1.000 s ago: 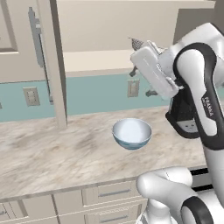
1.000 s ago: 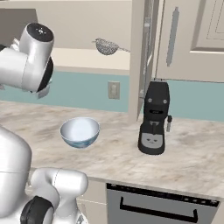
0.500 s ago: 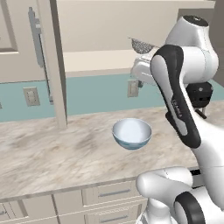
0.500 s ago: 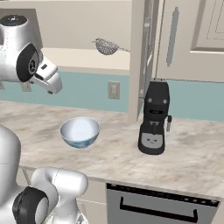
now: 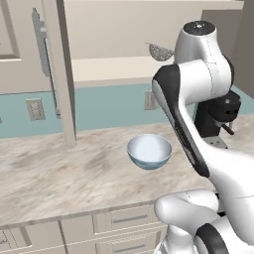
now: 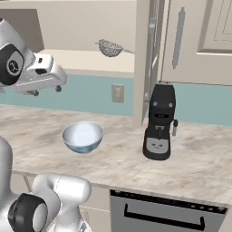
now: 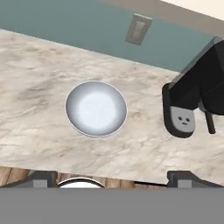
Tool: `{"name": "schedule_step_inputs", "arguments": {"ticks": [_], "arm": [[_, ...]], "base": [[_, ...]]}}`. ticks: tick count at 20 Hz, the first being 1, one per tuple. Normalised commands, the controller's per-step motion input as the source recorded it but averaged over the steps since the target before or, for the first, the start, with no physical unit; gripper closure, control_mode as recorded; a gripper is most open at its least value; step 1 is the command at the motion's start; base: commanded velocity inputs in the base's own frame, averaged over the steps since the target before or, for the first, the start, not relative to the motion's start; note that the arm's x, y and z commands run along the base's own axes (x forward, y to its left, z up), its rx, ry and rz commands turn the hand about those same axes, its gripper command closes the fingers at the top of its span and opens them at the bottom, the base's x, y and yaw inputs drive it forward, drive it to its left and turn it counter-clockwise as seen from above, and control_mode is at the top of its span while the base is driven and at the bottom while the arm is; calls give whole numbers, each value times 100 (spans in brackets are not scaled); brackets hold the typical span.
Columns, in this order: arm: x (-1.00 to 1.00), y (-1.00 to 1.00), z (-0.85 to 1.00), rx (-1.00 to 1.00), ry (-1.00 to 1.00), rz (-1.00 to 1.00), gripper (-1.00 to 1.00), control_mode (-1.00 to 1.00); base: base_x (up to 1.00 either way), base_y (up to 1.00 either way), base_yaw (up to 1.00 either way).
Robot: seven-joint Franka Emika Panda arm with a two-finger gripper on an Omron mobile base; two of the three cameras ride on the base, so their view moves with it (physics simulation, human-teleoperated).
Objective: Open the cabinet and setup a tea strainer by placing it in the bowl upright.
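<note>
1. Low in the hand view, the gripper [image 7: 113,177] shows its two dark tips far apart at the bottom edge, jaws wide and holding nothing.
2. Mid-frame left in that view, the bowl [image 7: 96,108] sits empty on the counter [image 7: 39,78].
3. Upper middle of the right base view, the tea strainer [image 6: 110,47] rests on the shelf of the open cabinet [image 6: 144,54], handle pointing right, above and right of the gripper [image 6: 45,89].

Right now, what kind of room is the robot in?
It looks like a kitchen, a computer-drawn one. There is a marble-look counter with a black coffee machine and a bowl on it, and an open wall cabinet above.
</note>
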Motion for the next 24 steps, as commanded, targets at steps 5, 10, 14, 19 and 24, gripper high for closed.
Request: {"name": "schedule_step_inputs", "arguments": {"ticks": [5,10,14,19,24], "arm": [[43,-3,2,-31,-28,1,-100,-100],[78,-5,60,-4,-15,0,-100,-100],[30,-18,46,10,-10,-1,-100,-100],[47,-33,7,23,-5,-3,-100,-100],[43,0,0,2,-32,0,-100,-100]], "base": [[0,0,0],[0,0,0],[0,0,0],[0,0,0],[0,0,0]]}}
